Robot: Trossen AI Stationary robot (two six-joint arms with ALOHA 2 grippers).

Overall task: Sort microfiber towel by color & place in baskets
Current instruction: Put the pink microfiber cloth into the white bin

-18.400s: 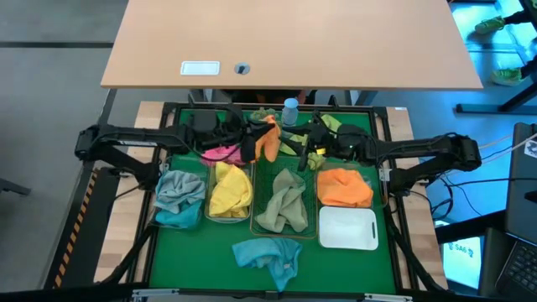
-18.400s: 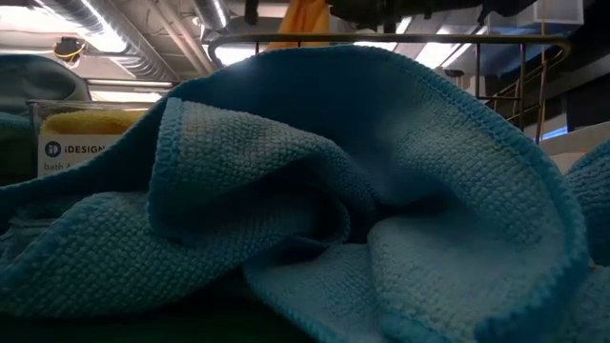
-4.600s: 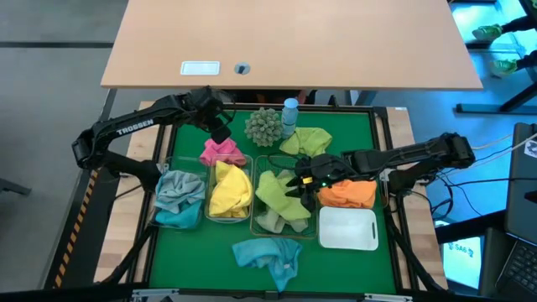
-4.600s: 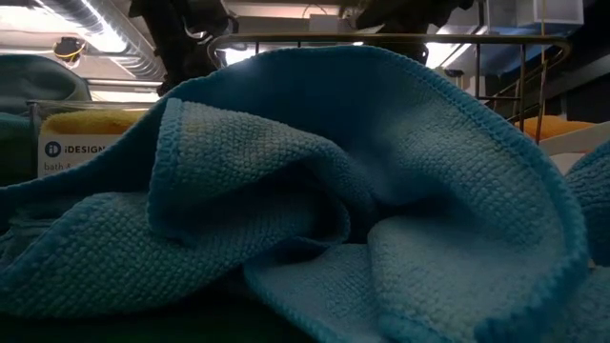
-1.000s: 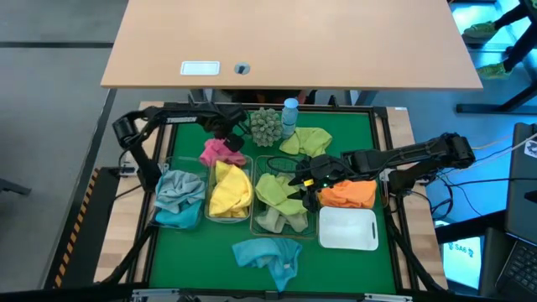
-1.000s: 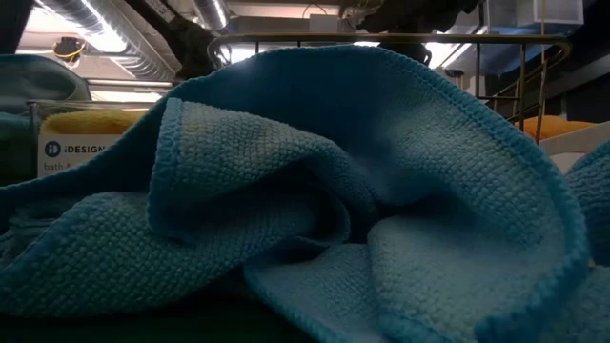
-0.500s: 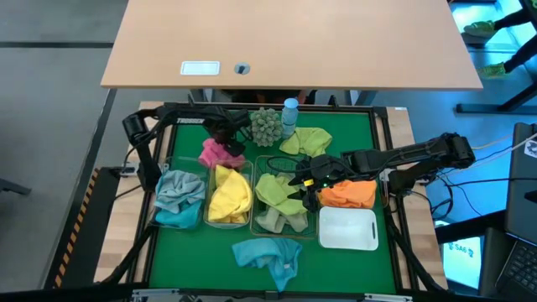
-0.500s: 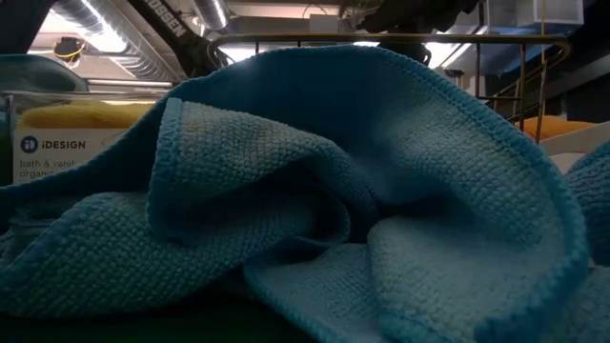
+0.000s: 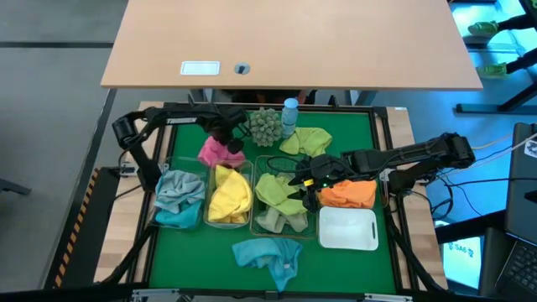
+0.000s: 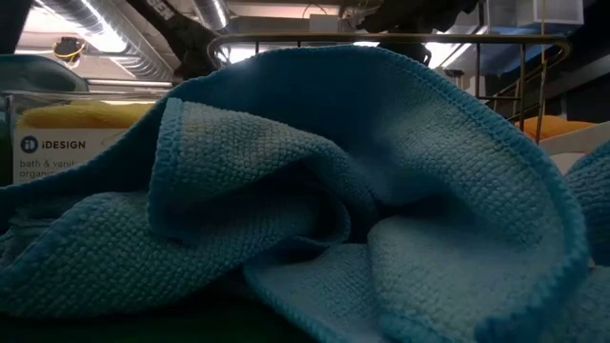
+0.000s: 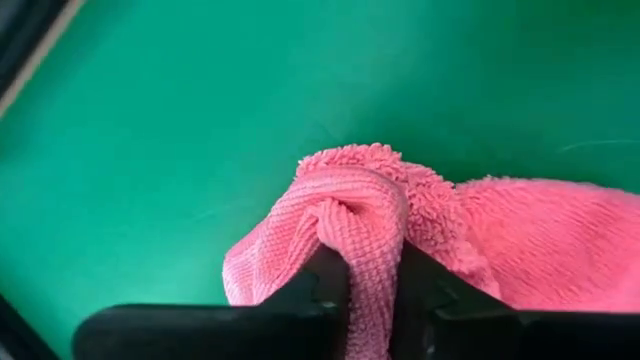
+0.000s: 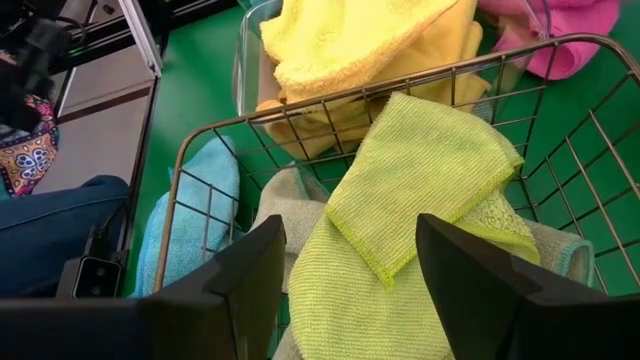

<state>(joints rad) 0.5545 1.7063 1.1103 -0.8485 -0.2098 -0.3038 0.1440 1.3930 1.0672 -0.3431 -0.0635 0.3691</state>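
A pink towel [image 9: 216, 151] lies bunched on the green mat [image 9: 361, 134], behind the bins, with my left gripper [image 9: 225, 134] shut on it from above. My right gripper [image 9: 300, 186] stands open over the wire-mesh basket [image 9: 312, 220], above the lime-green towels [image 12: 400, 190] lying inside. Four bins stand in the same row: a clear one with blue-grey towels [image 9: 179, 199], one with a yellow towel [image 9: 229, 193], one with an orange towel [image 9: 346, 189], and the wire-mesh basket. A blue towel [image 9: 268, 256] lies on the mat in front, and a lime towel [image 9: 309, 140] lies farther back. My left gripper pinches a raised fold of the pink towel [image 11: 365, 235] between its two fingers [image 11: 325, 285], at the towel's far end. The fingers come steeply from above, pointing down. The fold stands up between them in several layers, and the rest of the towel [image 11: 540, 240] lies on the mat.
A grey-green spiky ball [image 9: 263, 126] and a small blue bottle [image 9: 290, 113] stand right beside the left gripper at the mat's far edge. In the low view the blue towel [image 10: 334, 191] fills nearly everything. A wooden table top [image 9: 294, 42] lies beyond the mat.
My left arm's elbow has swung a little toward the mat and back out. In the low view the clear bin with the yellow towel has shifted a little to the left. My right gripper has moved down and sideways and opened wider.
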